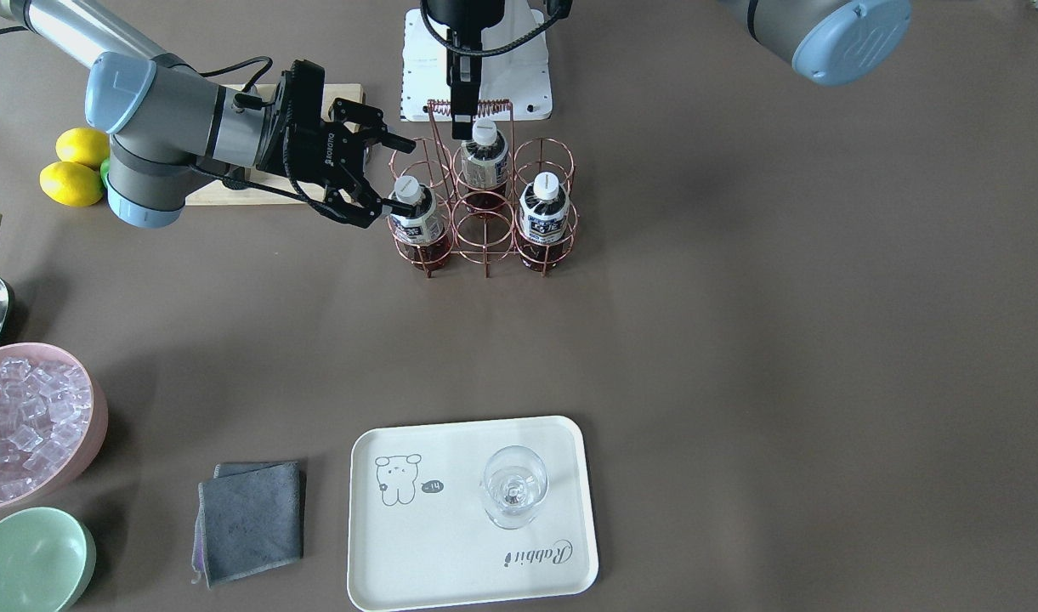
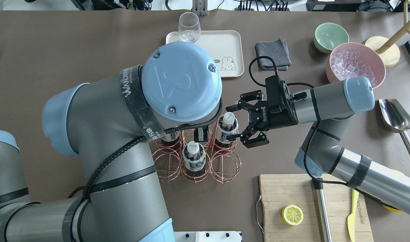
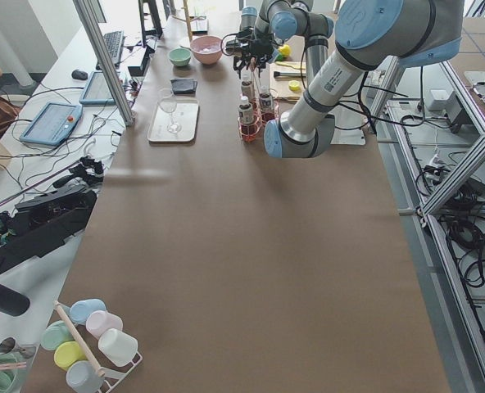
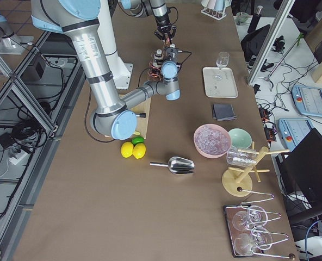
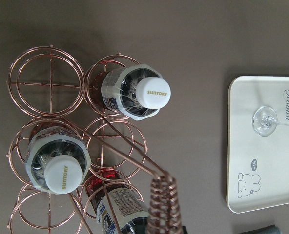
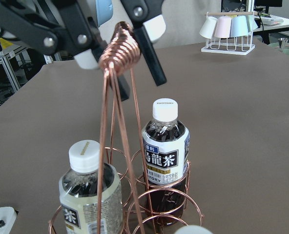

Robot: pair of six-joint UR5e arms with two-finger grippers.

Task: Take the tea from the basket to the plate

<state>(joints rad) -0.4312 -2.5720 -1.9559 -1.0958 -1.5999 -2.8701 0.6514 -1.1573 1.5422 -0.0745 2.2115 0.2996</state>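
Observation:
The copper wire basket (image 1: 483, 228) holds three tea bottles. My right gripper (image 1: 397, 174) is open, with one finger on each side of the corner bottle (image 1: 415, 217), near its cap; in the overhead view the gripper (image 2: 229, 122) straddles this bottle (image 2: 227, 126). The other two bottles (image 1: 484, 157) (image 1: 544, 212) stand in their cells. My left gripper (image 1: 461, 127) is shut on the basket's coiled handle (image 6: 119, 44), with its fingers (image 6: 86, 56) pressed against the coil. The cream plate (image 1: 450, 544) lies apart at the table's far side.
A wine glass (image 1: 513, 486) stands on the plate. A grey cloth (image 1: 251, 520), a mint-green bowl (image 1: 30, 561) and a pink bowl of ice (image 1: 25, 425) lie beside it. A metal scoop (image 2: 394, 116), whole lemons (image 1: 72, 170) and a cutting board (image 2: 312, 201) are on my right.

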